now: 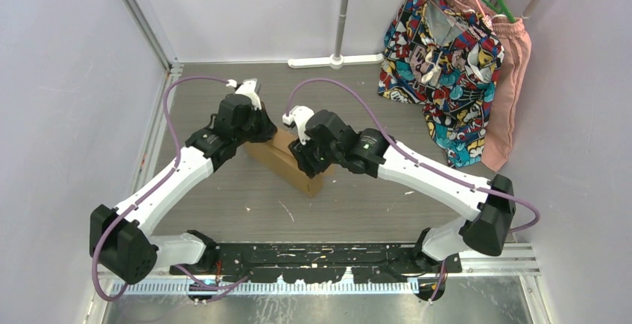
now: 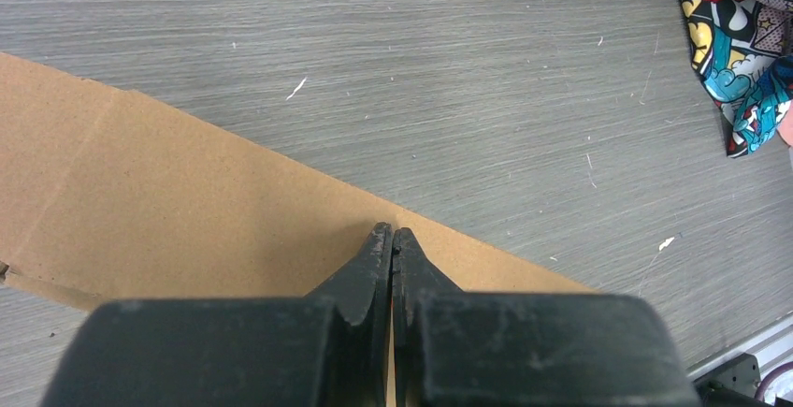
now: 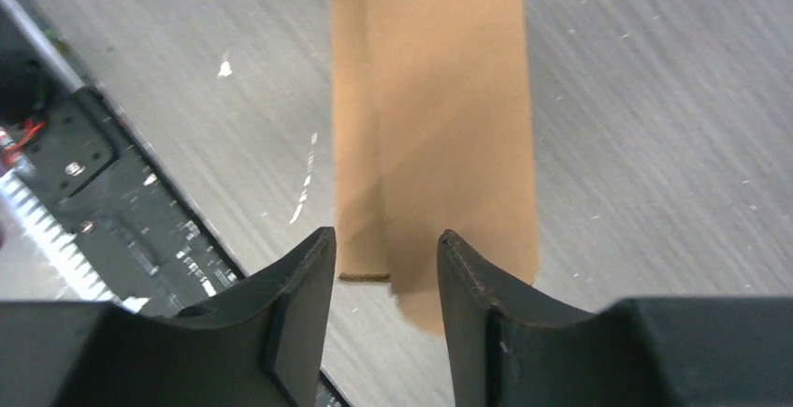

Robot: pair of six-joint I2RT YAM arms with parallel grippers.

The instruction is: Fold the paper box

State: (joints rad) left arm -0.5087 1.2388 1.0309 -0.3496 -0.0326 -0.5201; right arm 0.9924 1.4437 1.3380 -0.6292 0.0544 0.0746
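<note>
The paper box [image 1: 287, 162] is plain brown cardboard lying mid-table between my two arms, its long side running diagonally. My left gripper [image 2: 393, 232] is shut, fingertips pressed together with nothing showing between them. Its tips rest over a flat cardboard panel [image 2: 187, 210] close to that panel's far edge. In the top view the left gripper [image 1: 257, 134] is at the box's far-left end. My right gripper [image 3: 383, 237] is open above the near end of the box [image 3: 439, 98], where a cut flap edge lies between its fingers, touching neither. From above, the right gripper [image 1: 307, 166] covers the box's right end.
A patterned garment [image 1: 440, 63] and a pink one [image 1: 510, 93] hang at the back right; the patterned cloth [image 2: 739, 42] also shows in the left wrist view. A white pole base [image 1: 335, 60] stands at the back. A black mounting rail [image 1: 328, 253] runs along the near edge.
</note>
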